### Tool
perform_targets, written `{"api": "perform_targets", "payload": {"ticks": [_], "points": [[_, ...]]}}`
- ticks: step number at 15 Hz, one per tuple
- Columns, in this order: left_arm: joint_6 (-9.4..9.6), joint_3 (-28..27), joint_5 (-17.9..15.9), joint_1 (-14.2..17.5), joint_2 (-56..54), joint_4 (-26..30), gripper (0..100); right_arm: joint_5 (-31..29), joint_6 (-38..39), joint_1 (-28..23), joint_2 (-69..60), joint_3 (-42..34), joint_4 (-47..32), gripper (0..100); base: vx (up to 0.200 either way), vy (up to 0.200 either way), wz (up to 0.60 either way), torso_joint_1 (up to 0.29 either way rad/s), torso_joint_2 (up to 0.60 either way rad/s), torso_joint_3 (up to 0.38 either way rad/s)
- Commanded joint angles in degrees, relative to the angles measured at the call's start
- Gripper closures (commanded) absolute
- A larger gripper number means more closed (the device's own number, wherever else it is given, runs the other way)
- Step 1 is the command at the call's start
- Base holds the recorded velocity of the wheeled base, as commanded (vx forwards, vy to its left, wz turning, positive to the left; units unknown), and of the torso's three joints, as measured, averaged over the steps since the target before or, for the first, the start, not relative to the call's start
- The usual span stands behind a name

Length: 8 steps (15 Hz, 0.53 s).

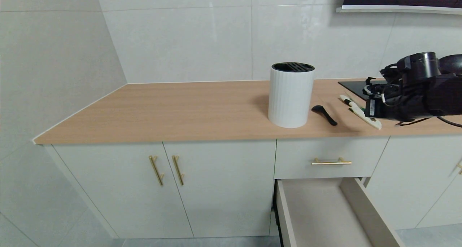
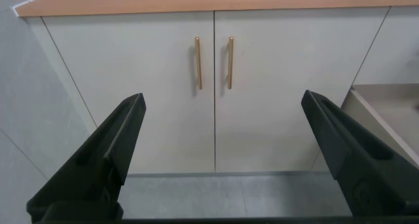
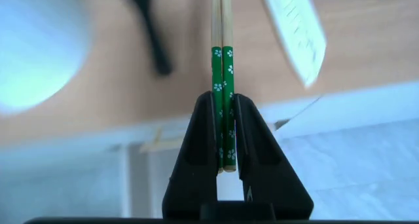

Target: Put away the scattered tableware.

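Jaws of the right arm are pressed shut on a pair of pale wooden chopsticks with green, white-flowered ends (image 3: pixel 222 60). The black fingers (image 3: pixel 204 135) clamp the green section from both sides, and the bare wooden lengths run out past them over the light wooden desk (image 1: pixel 187 110). In the head view this arm hangs above the desk's front edge, toward its right end.

Just beside the held chopsticks a white-bladed knife (image 1: pixel 361 114) lies flat on the desk, slanting toward the front edge. A black plastic spoon (image 1: pixel 324 114) lies between that knife and a white ribbed cylindrical holder with a black slotted top (image 1: pixel 291 95), close to the holder but not touching it. The holder stands upright, nearer the front edge than the back wall. A black glass hob (image 1: pixel 355 86) is set into the desk behind the knife.

Jaws of the left arm are spread wide with nothing between them, the dark fingers (image 2: pixel 111 162) held low in front of two white cabinet doors with gold bar handles (image 2: pixel 214 63). Below the desk's front edge, under a shut drawer with a gold handle (image 1: pixel 331 162), a pale drawer (image 1: pixel 310 211) is pulled open.
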<state>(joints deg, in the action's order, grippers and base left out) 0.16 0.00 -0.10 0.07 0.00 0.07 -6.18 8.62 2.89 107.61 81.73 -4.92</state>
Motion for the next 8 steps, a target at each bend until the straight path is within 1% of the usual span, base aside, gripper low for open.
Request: {"api": "perform_targets", "payload": {"ticks": [1,2,3,5,6,8], "points": [[0.02,0.00,0.01,0.01,0.00,0.01,0,2.58,-0.18,1.51,-14.00,-10.53,0.09,100,0.000,0.000,0.00,0.000,0.00,0.000],[0.02,0.00,0.01,0.01,0.00,0.01,0,2.67,-0.36,2.30,-18.05,-15.46,0.18,100,0.000,0.000,0.00,0.000,0.00,0.000],[0.02,0.00,0.01,0.01,0.00,0.01,0,2.84,-0.44,2.65,-20.95,-18.44,0.18,100,0.000,0.000,0.00,0.000,0.00,0.000],[0.02,0.00,0.01,0.01,0.00,0.01,0,6.44,-0.44,4.58,-27.80,-24.77,0.18,100,0.000,0.000,0.00,0.000,0.00,0.000],[0.02,0.00,0.01,0.01,0.00,0.01,0,7.15,-0.53,4.67,-29.21,-26.44,0.18,100,0.000,0.000,0.00,0.000,0.00,0.000],[0.02,0.00,0.01,0.01,0.00,0.01,0,7.59,-0.62,4.93,-33.51,-32.07,0.18,100,0.000,0.000,0.00,0.000,0.00,0.000]]}}
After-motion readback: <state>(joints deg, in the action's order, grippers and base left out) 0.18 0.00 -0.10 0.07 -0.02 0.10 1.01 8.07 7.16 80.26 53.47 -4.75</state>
